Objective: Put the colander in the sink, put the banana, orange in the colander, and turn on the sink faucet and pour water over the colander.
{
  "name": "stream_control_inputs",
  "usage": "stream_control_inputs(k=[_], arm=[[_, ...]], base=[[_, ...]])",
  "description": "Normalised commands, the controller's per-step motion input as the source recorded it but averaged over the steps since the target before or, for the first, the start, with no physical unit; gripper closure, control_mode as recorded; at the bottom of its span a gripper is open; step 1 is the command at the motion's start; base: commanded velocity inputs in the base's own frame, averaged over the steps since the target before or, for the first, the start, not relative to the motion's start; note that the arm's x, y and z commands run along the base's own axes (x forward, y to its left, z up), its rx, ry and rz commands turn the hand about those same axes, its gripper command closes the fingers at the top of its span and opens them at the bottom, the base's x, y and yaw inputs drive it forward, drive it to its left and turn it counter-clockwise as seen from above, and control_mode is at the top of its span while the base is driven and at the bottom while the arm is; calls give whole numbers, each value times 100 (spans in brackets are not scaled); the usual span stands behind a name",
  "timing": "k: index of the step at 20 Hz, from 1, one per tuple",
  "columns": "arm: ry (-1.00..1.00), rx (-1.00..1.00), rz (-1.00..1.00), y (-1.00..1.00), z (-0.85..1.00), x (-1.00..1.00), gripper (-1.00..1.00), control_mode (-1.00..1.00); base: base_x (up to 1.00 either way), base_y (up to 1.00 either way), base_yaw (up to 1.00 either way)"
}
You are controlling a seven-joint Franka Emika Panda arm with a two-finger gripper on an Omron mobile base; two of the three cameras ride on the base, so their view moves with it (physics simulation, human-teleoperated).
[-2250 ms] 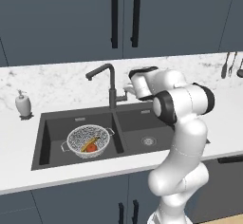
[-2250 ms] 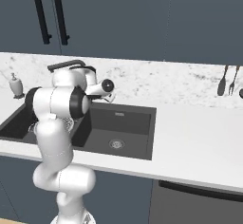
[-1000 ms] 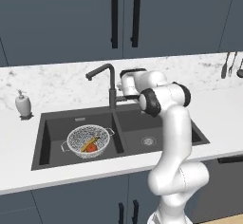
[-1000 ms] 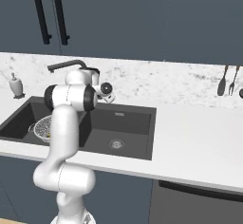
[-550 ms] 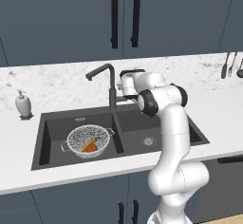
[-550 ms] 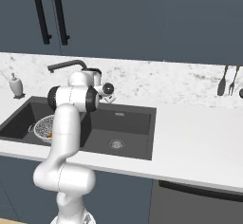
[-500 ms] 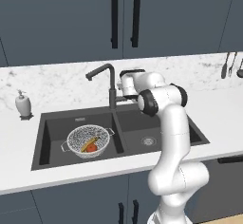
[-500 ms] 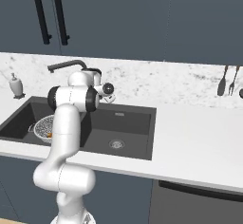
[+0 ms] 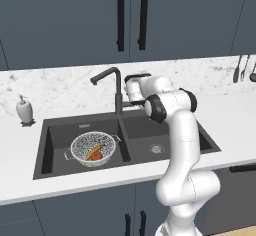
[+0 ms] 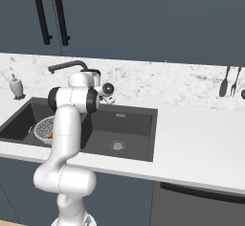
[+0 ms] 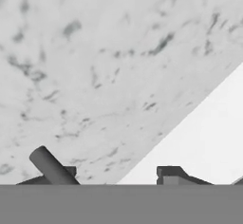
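Left base view shows the white countertop carrying the dark sink, its tall faucet behind the divider. A colander in the large left basin holds the banana and orange. At the faucet's side lever, the claw stands partly open; whether it grips is unclear.

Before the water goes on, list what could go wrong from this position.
1. In the hand view the small dark grey faucet lever sits beside one fingertip of the tool, off-centre, so the grip may slip.
2. The squared dark faucet spout ends above the large basin's middle; water is unlikely to miss the round perforated metal colander holding the yellow banana and reddish orange.
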Motion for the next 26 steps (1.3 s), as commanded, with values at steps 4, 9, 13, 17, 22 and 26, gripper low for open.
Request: stream_control_inputs(k=[4,9,13,17,22,26], arm=[[0,3,-9,-56,-11,1,100,-100],[0,6,-14,-71,-3,0,100,-100],[0,8,-17,-85,-5,-1,100,-100],[0,11,-19,-98,-7,-18,100,-100],[0,16,-19,-100,-8,-25,100,-100],[0,19,-18,-100,-6,-29,100,-100]], base=[[0,0,0],[0,0,0],[0,0,0],[0,0,0],[0,0,0],[0,0,0]])
